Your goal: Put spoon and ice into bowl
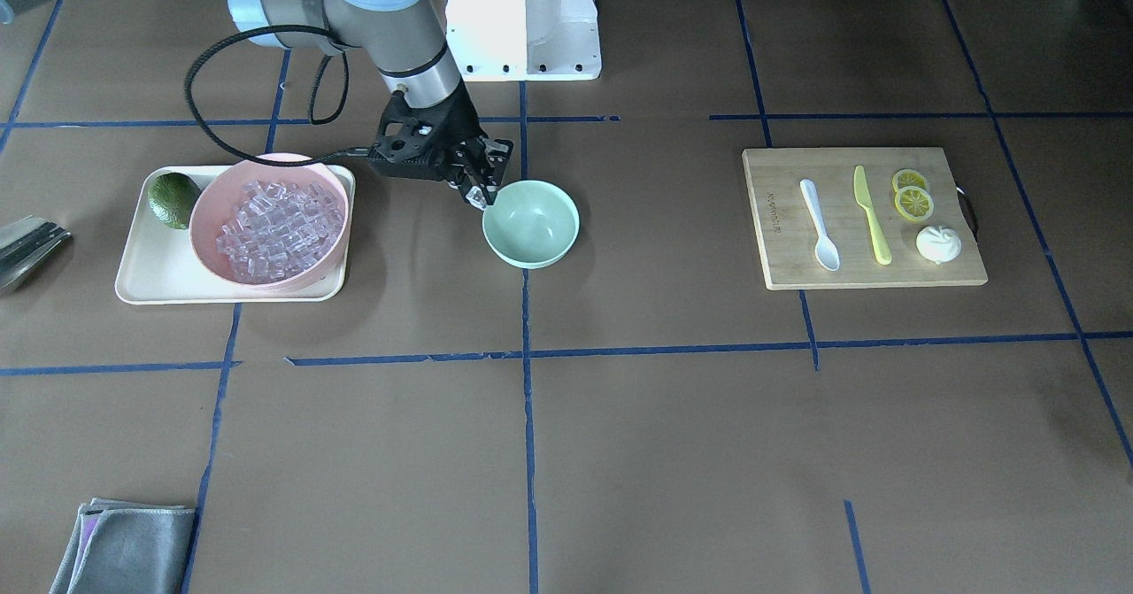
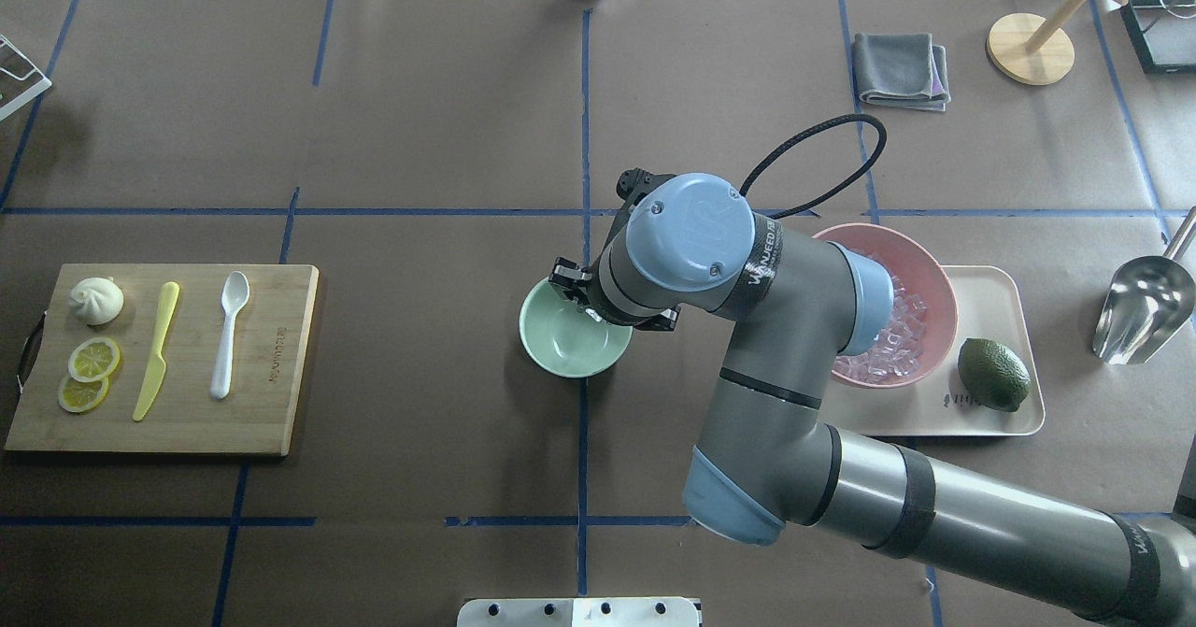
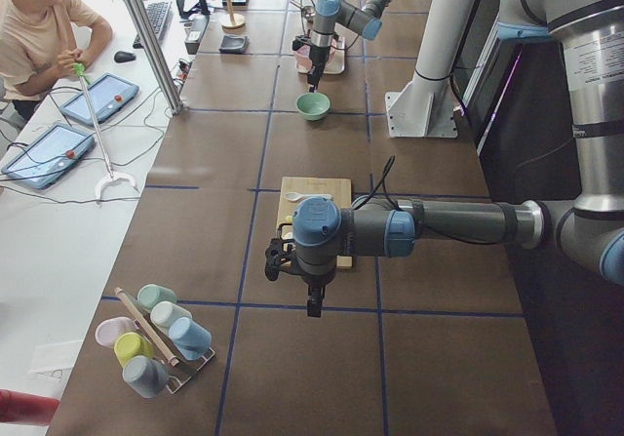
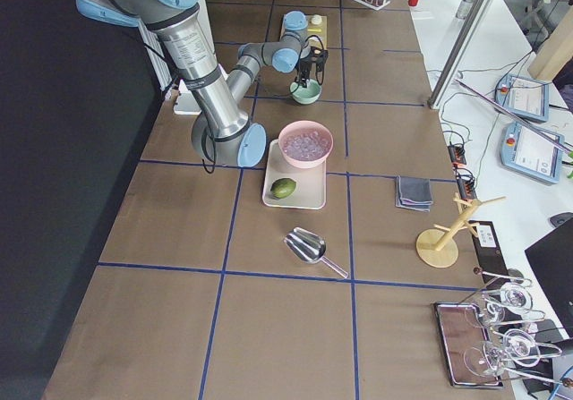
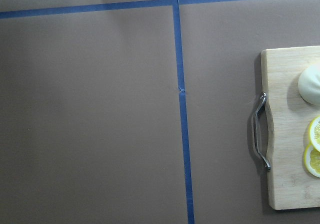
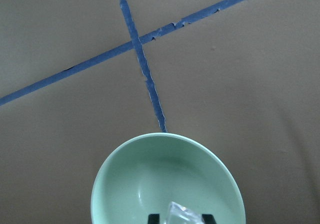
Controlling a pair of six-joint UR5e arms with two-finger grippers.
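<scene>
**Right jaws hold one ice cube at the green bowl's rim; spoon lies on the board**

Front-facing view: the bench [image 1: 620, 452] is covered in brown paper, marked into squares by blue tape [image 1: 528, 417]. The right arm [image 1: 354, 10] reaches down to the one green bowl [image 1: 542, 229]. Its jaws are closed on a single ice cube [image 1: 484, 197], over the rim on the side toward the pink bowl [image 1: 205, 213]. That one pink bowl holds a heap of cubes and stands on a cream tray [image 1: 142, 280] beside one dark green fruit [image 1: 173, 199]. Well apart, one wooden board [image 1: 779, 222] carries one white spoon [image 1: 820, 224], one yellow knife [image 1: 871, 215], two lemon slices [image 1: 912, 202] and one bun [image 1: 938, 244]. The spoon lies just beside the knife. One folded grey cloth [image 1: 128, 548] and one metal scoop [image 1: 26, 244] lie on the bench.

Overhead view: one round wooden stand [image 2: 1028, 48] sits near the cloth.

Left side view: the left arm [image 3: 390, 231] hangs over the bench near the board; I cannot tell how its jaws stand. One person [image 3: 39, 36] sits at a side desk with two tablets [image 3: 102, 97].

Right side view: a rack of glassware [image 4: 488, 342] sits at the near corner.

Left wrist view: bare paper, tape, and the board's metal handle [image 5: 260, 131].

Right wrist view: two dark fingertips [image 6: 154, 218] pinch the cube above the bowl's smooth inside.
</scene>
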